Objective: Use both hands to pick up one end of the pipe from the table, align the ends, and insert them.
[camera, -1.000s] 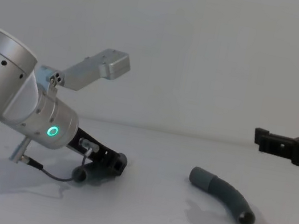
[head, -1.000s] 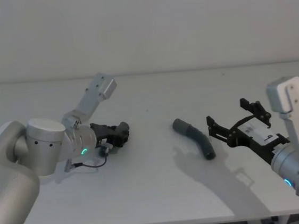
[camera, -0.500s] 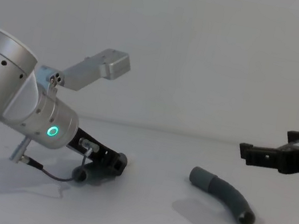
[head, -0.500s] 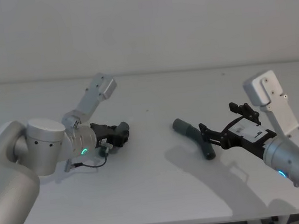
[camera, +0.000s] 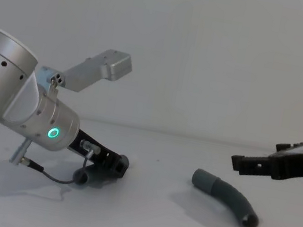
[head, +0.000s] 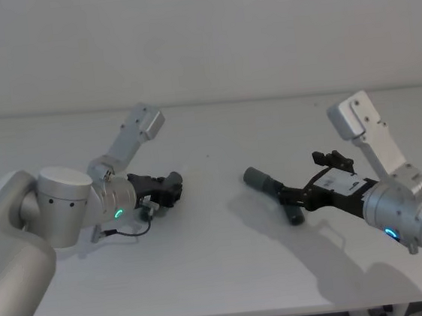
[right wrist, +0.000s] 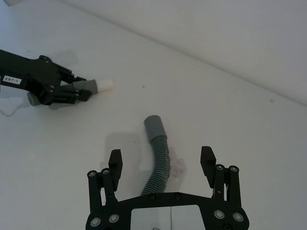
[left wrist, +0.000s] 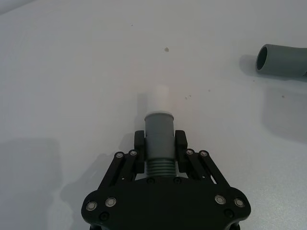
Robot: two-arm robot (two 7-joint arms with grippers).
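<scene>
Head: left gripper (head: pixel 170 186) low on the table (head: pixel 223 270); right gripper (head: pixel 301 175) over the curved hose piece (head: pixel 262 181), right of centre; bare table between them.
Left wrist: jaws clamped on the short hose piece (left wrist: pixel 159 132); white sleeve (left wrist: pixel 157 98) projects free.
Right wrist: jaws spread wide, astride the curved hose piece.
Chest: right gripper above it, not touching; plain wall (camera: pixel 209 53) behind.

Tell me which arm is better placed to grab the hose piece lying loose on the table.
Right. The right gripper hovers open above the loose hose piece, with one finger to either side of it. The left gripper is farther off and shut on the other piece.
</scene>
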